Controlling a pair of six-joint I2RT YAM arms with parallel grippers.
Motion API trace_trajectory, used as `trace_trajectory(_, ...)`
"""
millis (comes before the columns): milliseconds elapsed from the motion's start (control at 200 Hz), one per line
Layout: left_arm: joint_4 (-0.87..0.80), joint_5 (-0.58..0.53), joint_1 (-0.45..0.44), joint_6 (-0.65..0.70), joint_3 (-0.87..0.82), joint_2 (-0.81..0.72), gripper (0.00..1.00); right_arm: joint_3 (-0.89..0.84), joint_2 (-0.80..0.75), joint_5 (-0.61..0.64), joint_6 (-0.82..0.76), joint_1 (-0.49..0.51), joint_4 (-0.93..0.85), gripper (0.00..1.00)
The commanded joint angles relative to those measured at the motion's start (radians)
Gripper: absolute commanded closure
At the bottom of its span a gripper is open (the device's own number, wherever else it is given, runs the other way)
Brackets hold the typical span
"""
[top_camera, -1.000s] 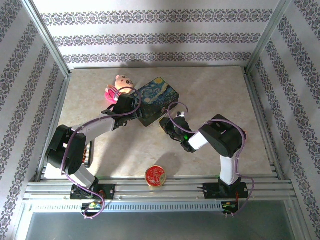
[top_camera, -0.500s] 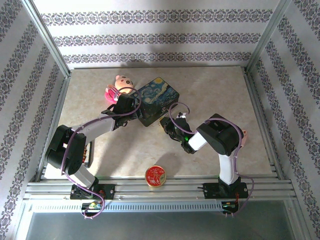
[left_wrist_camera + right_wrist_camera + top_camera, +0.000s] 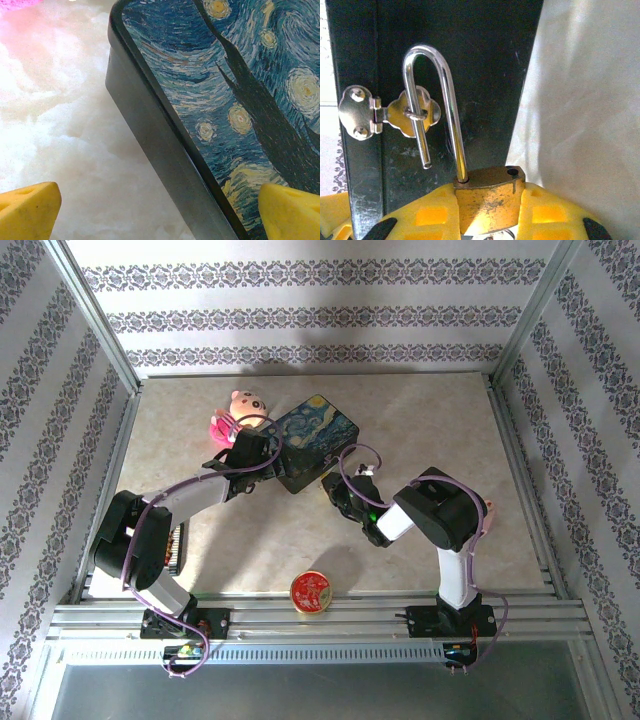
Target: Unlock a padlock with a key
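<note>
- Striped wallpaper closes in a pale marble table point(image 3: 440, 430), and both arms reach toward its middle.
- At the centre of the top view we see a painted box point(image 3: 312, 440), with a pink pig toy point(image 3: 238, 412) to its upper left and a round tin point(image 3: 311, 591) near the bottom edge.
- The left gripper point(image 3: 262, 448) sits at the box's left edge. In its wrist view the yellow fingertips point(image 3: 27, 210) are spread wide in the lower corners, one over the table and one over the lid, pinching nothing.
- The right gripper point(image 3: 487, 212) pinches the padlock point(image 3: 487, 197) by its brass body, at the bottom centre of the right wrist view.
- The shackle point(image 3: 454, 120) rises from the body toward the upper left. Its short leg hangs free of the body, so we judge the lock sprung.
- That free leg passes through the loop of the hasp point(image 3: 400, 114) on the box's dark front.
- We cannot make out the key.
- We judge the unlocking itself done, and the step in hand is freeing the lock from the box.
- The next move calls for sliding the lock along the short leg until the tip clears the loop, while the left gripper steadies the box.
</note>
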Motion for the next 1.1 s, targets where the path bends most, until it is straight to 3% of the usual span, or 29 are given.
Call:
trace_trajectory(0,-0.094,-0.011,0.010,0.023,-0.041,-0.012,0.00,-0.006,0.003,0.088,0.017,-0.025,-0.035,1.00)
trace_trajectory(1094,-0.069,0.019,0.036,-0.025,-0.086,-0.039,0.01,0.007,-0.001,0.087,0.012,-0.040,-0.036,1.00)
